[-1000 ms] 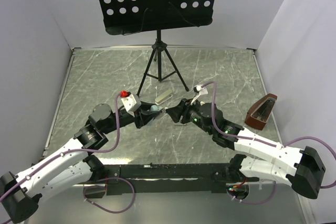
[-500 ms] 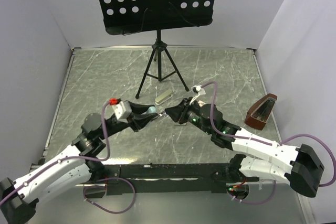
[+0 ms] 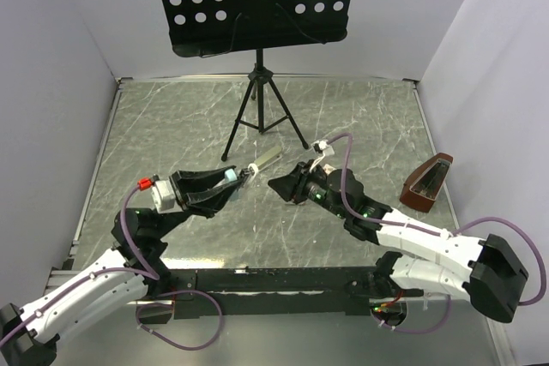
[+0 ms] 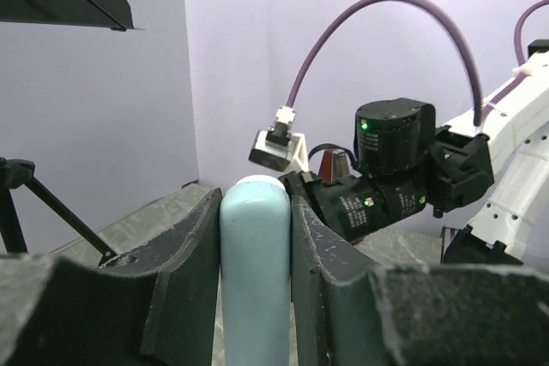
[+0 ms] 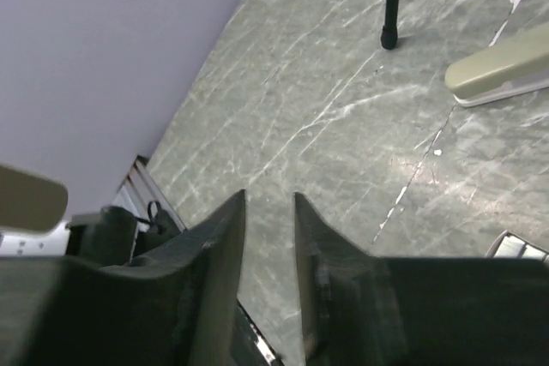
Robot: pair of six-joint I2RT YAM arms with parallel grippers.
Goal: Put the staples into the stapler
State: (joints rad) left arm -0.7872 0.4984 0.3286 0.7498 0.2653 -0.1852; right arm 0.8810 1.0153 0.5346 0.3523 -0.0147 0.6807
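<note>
Two staplers are in play, and the left gripper [image 3: 226, 181] has one of them: a pale blue stapler [image 4: 255, 280], clamped between its fingers and held up off the table [image 3: 171, 126], rounded end pointing at the right arm. The right gripper [image 5: 268, 203] hovers well above the marble with its fingers a slim gap apart and nothing between them.

A beige stapler [image 5: 502, 75] lies flat on the table, out beyond the right gripper. The prize looks to be at the bottom right edge of the right wrist view: a flat silvery sliver, most likely the staple strip [image 5: 519, 247], lying on the table below that gripper and mostly cut off by the frame. I can't pick it out from above, and no cardboard box shows anywhere.

Expect that strip to weigh almost nothing. It should be stiff along its length but brittle, since a row of staples snaps if bent or pinched hard. Lying flat, it offers little to grab, so the fingers should close gently across its two long edges near the middle. The blue stapler's shell looks smooth and rounded, so it could twist in the grip when the strip is pushed in. Whether its magazine is open, I cannot tell.
</note>
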